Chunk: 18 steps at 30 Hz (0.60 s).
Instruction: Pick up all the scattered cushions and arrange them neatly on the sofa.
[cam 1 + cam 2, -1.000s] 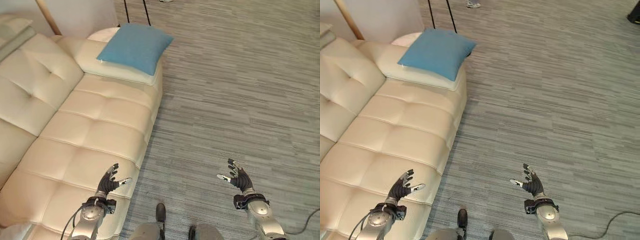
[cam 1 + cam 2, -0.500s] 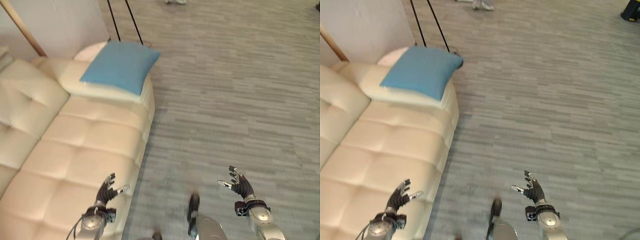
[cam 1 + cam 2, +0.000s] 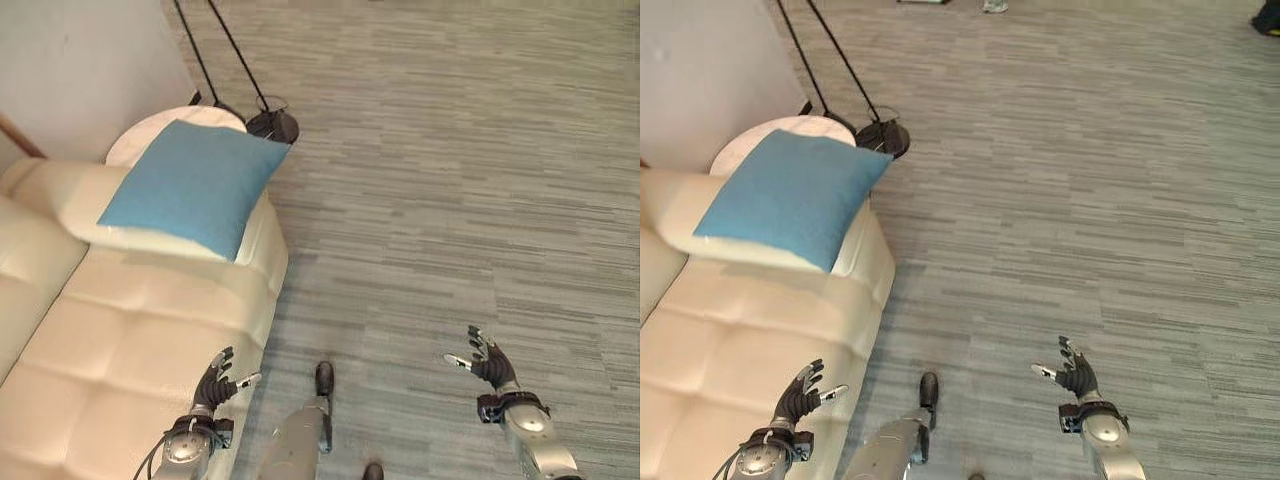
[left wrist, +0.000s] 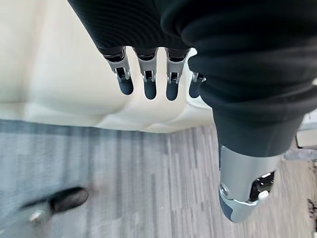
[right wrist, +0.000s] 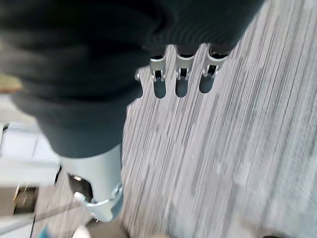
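A blue cushion (image 3: 190, 186) lies flat on the far armrest of the cream sofa (image 3: 110, 330), and it shows again as the blue cushion (image 3: 788, 194) in the right eye view. My left hand (image 3: 214, 384) hovers over the sofa's front edge, fingers straight and spread, holding nothing. In its wrist view the left hand's fingers (image 4: 147, 79) point at the cream seat. My right hand (image 3: 489, 364) hangs open above the grey carpet, empty, and its fingers (image 5: 181, 79) point down at the floor.
A round white side table (image 3: 180, 122) stands behind the armrest. A black stand with thin slanted poles and a round base (image 3: 272, 124) sits beside it. A white wall (image 3: 70, 60) rises at the left. Grey striped carpet (image 3: 450, 180) spreads wide to the right.
The camera has swung, so the sofa and cushion sit lower and further left in view, and the stand's base has come into sight. Both hands keep the same open pose.
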Available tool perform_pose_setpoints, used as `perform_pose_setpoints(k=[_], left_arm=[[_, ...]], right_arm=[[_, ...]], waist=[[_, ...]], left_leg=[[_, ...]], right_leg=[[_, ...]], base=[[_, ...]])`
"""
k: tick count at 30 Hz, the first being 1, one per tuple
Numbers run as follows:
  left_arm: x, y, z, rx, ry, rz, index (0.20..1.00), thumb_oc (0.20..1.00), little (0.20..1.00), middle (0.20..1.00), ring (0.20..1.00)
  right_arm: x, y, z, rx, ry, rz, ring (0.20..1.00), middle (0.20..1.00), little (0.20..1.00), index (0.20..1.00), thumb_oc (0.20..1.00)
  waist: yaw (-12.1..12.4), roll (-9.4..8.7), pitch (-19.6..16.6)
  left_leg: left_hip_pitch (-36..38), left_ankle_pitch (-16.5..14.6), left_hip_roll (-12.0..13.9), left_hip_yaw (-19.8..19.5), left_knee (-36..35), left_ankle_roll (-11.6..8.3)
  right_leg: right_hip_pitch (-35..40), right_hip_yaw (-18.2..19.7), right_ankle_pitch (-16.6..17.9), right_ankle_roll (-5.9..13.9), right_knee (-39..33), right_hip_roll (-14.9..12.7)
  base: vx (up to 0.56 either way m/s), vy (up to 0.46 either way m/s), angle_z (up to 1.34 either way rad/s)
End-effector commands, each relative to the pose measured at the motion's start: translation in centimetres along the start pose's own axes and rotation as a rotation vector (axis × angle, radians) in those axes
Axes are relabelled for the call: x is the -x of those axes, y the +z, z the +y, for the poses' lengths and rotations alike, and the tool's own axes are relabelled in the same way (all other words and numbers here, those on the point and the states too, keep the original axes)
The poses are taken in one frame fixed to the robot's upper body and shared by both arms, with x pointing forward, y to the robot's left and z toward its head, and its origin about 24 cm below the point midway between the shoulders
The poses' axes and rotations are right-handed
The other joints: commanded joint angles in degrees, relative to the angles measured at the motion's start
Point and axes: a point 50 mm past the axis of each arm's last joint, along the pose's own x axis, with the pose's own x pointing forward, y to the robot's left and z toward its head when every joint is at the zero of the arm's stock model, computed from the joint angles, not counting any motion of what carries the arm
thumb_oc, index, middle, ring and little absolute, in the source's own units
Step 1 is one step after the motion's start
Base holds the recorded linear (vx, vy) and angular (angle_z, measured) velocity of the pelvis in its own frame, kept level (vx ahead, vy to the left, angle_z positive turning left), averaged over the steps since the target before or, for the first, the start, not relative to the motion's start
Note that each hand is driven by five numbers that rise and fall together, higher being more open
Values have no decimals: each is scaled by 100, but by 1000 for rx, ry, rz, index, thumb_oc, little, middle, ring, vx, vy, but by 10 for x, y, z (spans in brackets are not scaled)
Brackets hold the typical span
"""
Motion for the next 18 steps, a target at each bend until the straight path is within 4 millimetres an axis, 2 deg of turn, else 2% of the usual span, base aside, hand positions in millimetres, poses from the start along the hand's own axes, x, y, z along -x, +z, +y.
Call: perform_pose_setpoints(k=[1, 4, 7, 8, 9, 10, 12, 13, 15, 16, 17, 18], left_arm=[[-3, 20, 11, -41, 21, -99, 1000, 1000, 1000, 1000, 1000], [0, 17, 18, -56, 30, -84, 1000, 1000, 1000, 1000, 1000], [1, 19, 30, -69, 54, -87, 1000, 1000, 1000, 1000, 1000], [1, 19, 30, -69, 54, -87, 1000, 1000, 1000, 1000, 1000], [1, 19, 32, -72, 62, -85, 1000, 1000, 1000, 1000, 1000], [1, 21, 35, -70, 72, -91, 1000, 1000, 1000, 1000, 1000], [0, 21, 35, -68, 76, -92, 1000, 1000, 1000, 1000, 1000], [0, 20, 35, -56, 79, -92, 1000, 1000, 1000, 1000, 1000], [-1, 21, 33, -48, 77, -93, 1000, 1000, 1000, 1000, 1000], [-1, 20, 32, -43, 78, -90, 1000, 1000, 1000, 1000, 1000], [-3, 21, 30, -33, 78, -91, 1000, 1000, 1000, 1000, 1000], [-3, 21, 30, -32, 78, -91, 1000, 1000, 1000, 1000, 1000]], right_arm=[[-5, 27, -5, -10, -12, -137, 1000, 1000, 1000, 1000, 1000], [-4, 22, 1, -23, 10, -116, 1000, 1000, 1000, 1000, 1000], [-6, 28, 9, -26, 38, -142, 1000, 1000, 1000, 1000, 1000], [-6, 28, 9, -27, 38, -142, 1000, 1000, 1000, 1000, 1000], [-6, 29, 11, -26, 44, -143, 1000, 1000, 1000, 1000, 1000], [-7, 30, 13, -27, 52, -147, 1000, 1000, 1000, 1000, 1000], [-7, 32, 12, -26, 52, -155, 1000, 1000, 1000, 1000, 1000], [-7, 34, 11, -31, 49, -161, 1000, 1000, 1000, 1000, 1000], [-7, 34, 10, -33, 47, -162, 1000, 1000, 1000, 1000, 1000], [-7, 33, 9, -34, 42, -157, 1000, 1000, 1000, 1000, 1000], [-6, 31, 7, -33, 38, -147, 1000, 1000, 1000, 1000, 1000], [-6, 31, 7, -33, 38, -147, 1000, 1000, 1000, 1000, 1000]], waist=[[335, -108, -43], [412, -345, -149], [467, -497, -139], [468, -500, -141], [465, -504, -136], [371, -403, -66], [310, -348, -42], [182, -240, 39], [92, -207, 122], [6, -190, 153], [-129, -197, 229], [-139, -201, 224]], left_leg=[[368, 355, 367, -125, -392, -471], [353, 134, 284, -87, -18, -328], [519, -232, 127, -70, 137, -103], [515, -236, 126, -66, 141, -101], [599, -322, 104, -102, 150, -51], [979, -493, 77, -288, 60, 24], [1100, -531, 80, -383, 21, 24], [1417, -674, 84, -564, -49, 18], [1595, -779, 53, -682, -43, 6], [1731, -839, 15, -802, -74, -9], [1990, -1032, -112, -1075, -47, -39], [1978, -1017, -117, -1083, -51, -39]], right_leg=[[-609, 101, 23, 369, 415, -156], [-572, 116, 70, 527, 748, -412], [-921, 67, 647, 866, 1757, -781], [-926, 70, 644, 869, 1763, -784], [-1081, 70, 824, 894, 2078, -869], [-1646, 130, 907, 747, 2516, -843], [-1853, 122, 841, 691, 2498, -778], [-2222, 31, 649, 576, 2208, -731], [-2326, -2, 614, 550, 2005, -707], [-2453, 37, 677, 549, 1720, -647], [-2699, 306, 893, 640, 1171, -497], [-2699, 298, 912, 640, 1150, -502]], base=[[456, 140, 33], [387, 160, 21], [236, 173, 8], [184, 123, 19], [278, 133, 32], [368, 155, 38], [290, 68, 17], [214, 12, 49], [283, 7, 111], [454, -44, 85], [327, -49, 48], [463, -87, 88]])
